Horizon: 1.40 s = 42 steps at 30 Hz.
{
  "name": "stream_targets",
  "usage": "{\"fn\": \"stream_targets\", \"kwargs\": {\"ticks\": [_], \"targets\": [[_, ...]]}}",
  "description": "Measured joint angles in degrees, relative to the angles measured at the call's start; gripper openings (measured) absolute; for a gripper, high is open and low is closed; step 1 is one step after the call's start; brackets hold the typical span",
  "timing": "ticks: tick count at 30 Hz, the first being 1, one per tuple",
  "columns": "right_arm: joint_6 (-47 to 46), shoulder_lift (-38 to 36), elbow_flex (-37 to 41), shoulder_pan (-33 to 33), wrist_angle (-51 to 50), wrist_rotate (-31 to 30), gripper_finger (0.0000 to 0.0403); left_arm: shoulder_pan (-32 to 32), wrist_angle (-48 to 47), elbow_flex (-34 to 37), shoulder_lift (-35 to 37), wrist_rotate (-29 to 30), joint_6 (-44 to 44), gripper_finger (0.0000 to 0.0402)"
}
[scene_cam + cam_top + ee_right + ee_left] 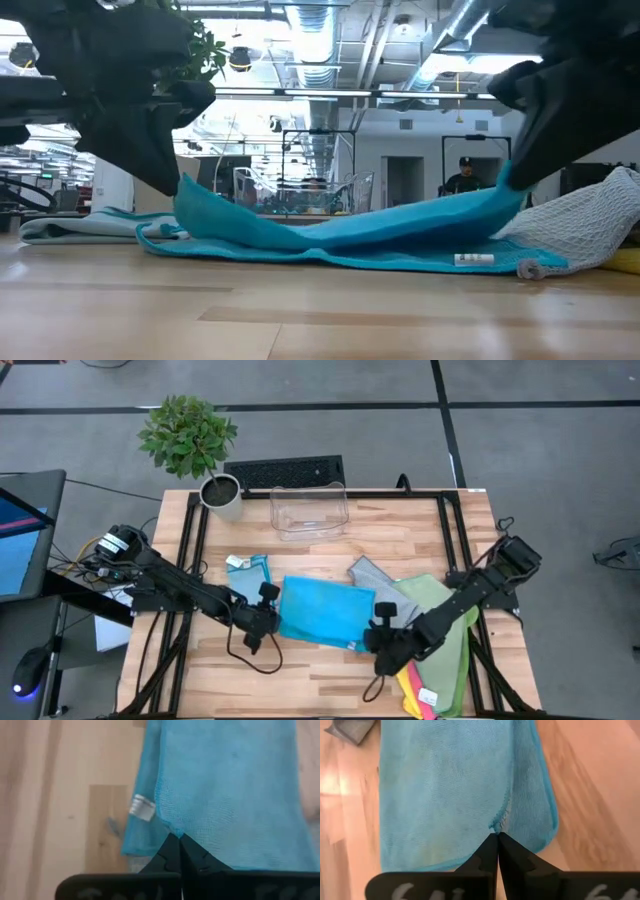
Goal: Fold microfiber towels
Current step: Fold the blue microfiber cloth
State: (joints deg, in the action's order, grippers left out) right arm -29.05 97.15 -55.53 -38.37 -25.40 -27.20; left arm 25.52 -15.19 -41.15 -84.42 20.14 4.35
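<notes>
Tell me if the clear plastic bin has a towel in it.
No. In the high view the clear plastic bin stands empty at the table's far edge, while the blue towel lies nearer, between both grippers.

Two dark, matte six-joint robot arms with black cables looping along them; the left arm (180, 588) has a white-marked base, and each wrist plate carries pale embossed digits

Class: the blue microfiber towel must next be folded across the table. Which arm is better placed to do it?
Neither alone, probably: left gripper and right gripper are each shut on an edge of the blue microfiber towel, lifting opposite ends.
</notes>
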Motion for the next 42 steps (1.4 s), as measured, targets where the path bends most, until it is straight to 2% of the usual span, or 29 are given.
{"fn": "stream_targets", "kwargs": {"ticks": [9,12,17,32,42], "targets": [[-2.89,5.31,0.0,-1.64,4.04,0.05,0.0016,0.19,1.34,0.07,0.0,-1.05,-1.87,0.0002],[-2.98,5.39,0.0,-1.62,4.26,-0.01,0.0017,0.46,1.15,0.09,0.0,-3.23,-1.97,0.0002],[-2.63,3.15,-0.12,-1.79,3.59,-1.3,0.0017,1.01,-0.43,0.11,1.21,0.16,-1.34,0.0],[-5.5,3.45,0.0,-3.35,3.32,-1.29,0.002,2.31,0.87,0.09,0.81,-2.59,-4.29,0.0],[-7.01,3.45,0.79,-4.4,4.33,-0.06,0.0026,3.5,4.46,0.04,-5.33,-5.48,-5.06,0.0]]}}
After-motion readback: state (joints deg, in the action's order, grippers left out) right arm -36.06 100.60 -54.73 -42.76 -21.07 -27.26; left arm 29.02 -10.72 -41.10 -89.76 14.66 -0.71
